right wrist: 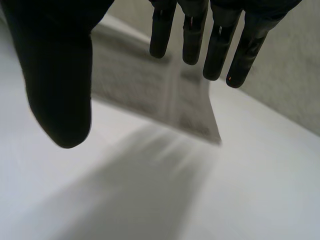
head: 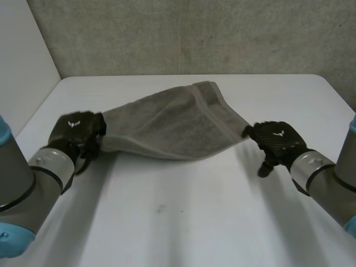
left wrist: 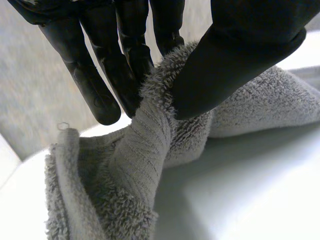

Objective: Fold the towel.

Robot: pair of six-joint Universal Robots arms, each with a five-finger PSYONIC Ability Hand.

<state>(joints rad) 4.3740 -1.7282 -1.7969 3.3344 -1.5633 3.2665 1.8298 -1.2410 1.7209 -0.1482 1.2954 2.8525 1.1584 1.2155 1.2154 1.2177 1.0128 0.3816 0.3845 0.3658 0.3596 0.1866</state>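
The white table (head: 178, 222) carries the grey terry towel (head: 172, 125) across its middle, its near edge raised. The left hand (head: 78, 130) pinches the towel's left corner between thumb and fingers. The right hand (head: 275, 139), fingers straight and spread, grips nothing beside the right corner. Held by one corner only, the towel may sag and bunch.

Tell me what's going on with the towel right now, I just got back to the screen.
The left hand pinches one end of the grey towel between thumb and fingers, with the cloth bunched at the grip. The towel stretches across the white table toward the right hand, whose fingers are straight and apart from the thumb. A towel corner sits near its fingertips, not gripped. The towel is not yet neatly folded.
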